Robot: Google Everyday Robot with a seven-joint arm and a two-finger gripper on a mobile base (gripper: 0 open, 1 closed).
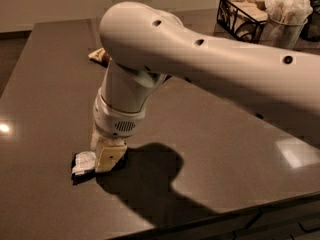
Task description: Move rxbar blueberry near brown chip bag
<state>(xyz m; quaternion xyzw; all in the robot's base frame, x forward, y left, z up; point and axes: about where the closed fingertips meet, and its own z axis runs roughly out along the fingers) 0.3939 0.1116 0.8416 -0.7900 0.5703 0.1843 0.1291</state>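
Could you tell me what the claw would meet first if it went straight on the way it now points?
The claw points straight down, low over the table, right above the rxbar blueberry. It would probably meet the bar first, though it may already be touching it.

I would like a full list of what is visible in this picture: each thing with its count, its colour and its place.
rxbar blueberry: 1, dark navy with a white panel, flat on the table near the front left, partly under the gripper.
brown chip bag: 1, brown and cream, far side of the table, mostly hidden behind the arm.
wire basket: 1, black, back right.
cup of white napkins: 1, pale, just right of the basket.
table: 1, dark brown, glossy.
arm: 1, white, reaching in from the right.
gripper: 1, cream, lowered onto the right end of the rxbar.
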